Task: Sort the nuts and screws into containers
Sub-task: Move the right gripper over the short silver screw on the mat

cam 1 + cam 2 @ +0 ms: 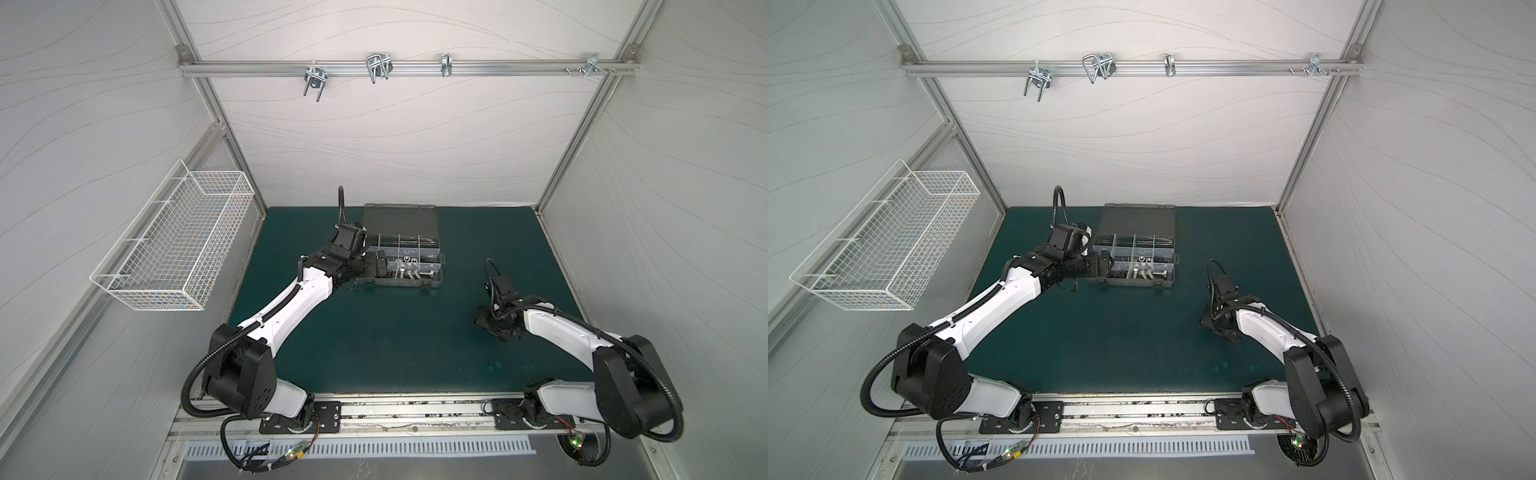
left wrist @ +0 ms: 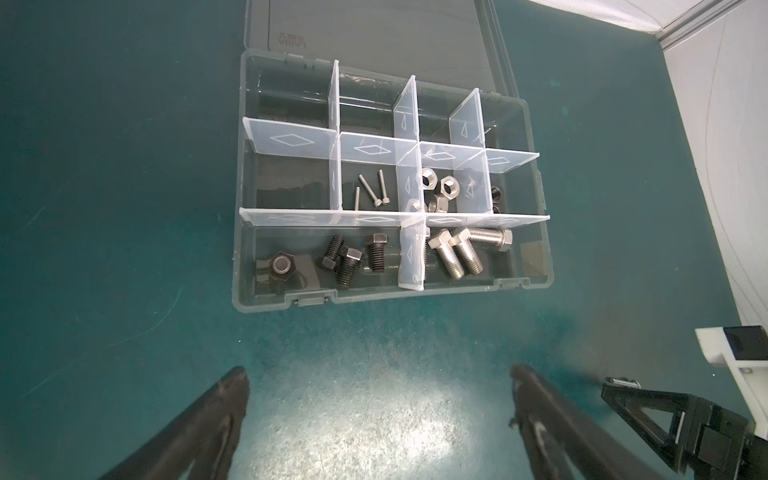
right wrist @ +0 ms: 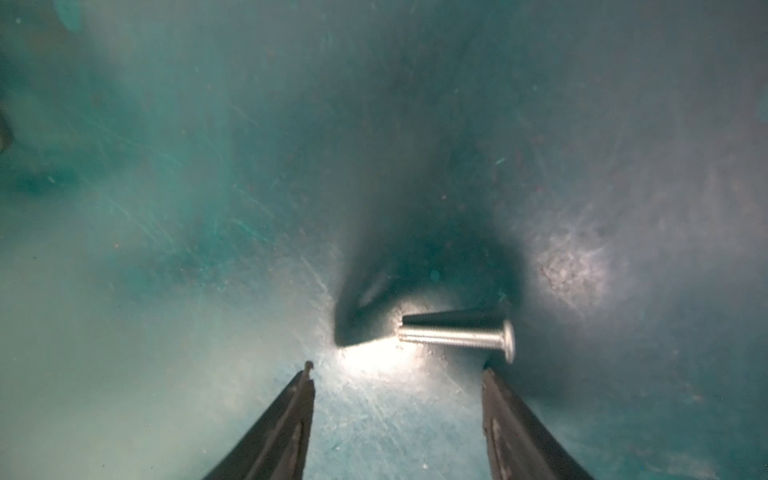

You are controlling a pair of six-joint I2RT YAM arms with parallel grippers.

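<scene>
The dark grey organizer case (image 1: 399, 285) (image 1: 1129, 284) lies open at the back of the green mat. Its containers (image 2: 291, 296) hold black bolts (image 2: 376, 251), silver hex bolts (image 2: 461, 253), thin silver screws (image 2: 370, 189), silver nuts (image 2: 440, 187) and black nuts (image 2: 495, 193). My left gripper (image 2: 379, 374) (image 1: 380, 267) hangs open and empty at the case's left end. My right gripper (image 3: 397, 368) (image 1: 484, 322) is open, low over the mat, right of the case. A silver screw (image 3: 455, 334) lies crosswise on the mat just beyond its fingertips.
The case's lid (image 1: 401, 218) lies flat behind it. A white wire basket (image 1: 183, 241) hangs on the left wall. Silver U-shaped hooks (image 1: 378, 66) hang from the back rail. The booth's walls close in the mat (image 1: 374, 345) on three sides.
</scene>
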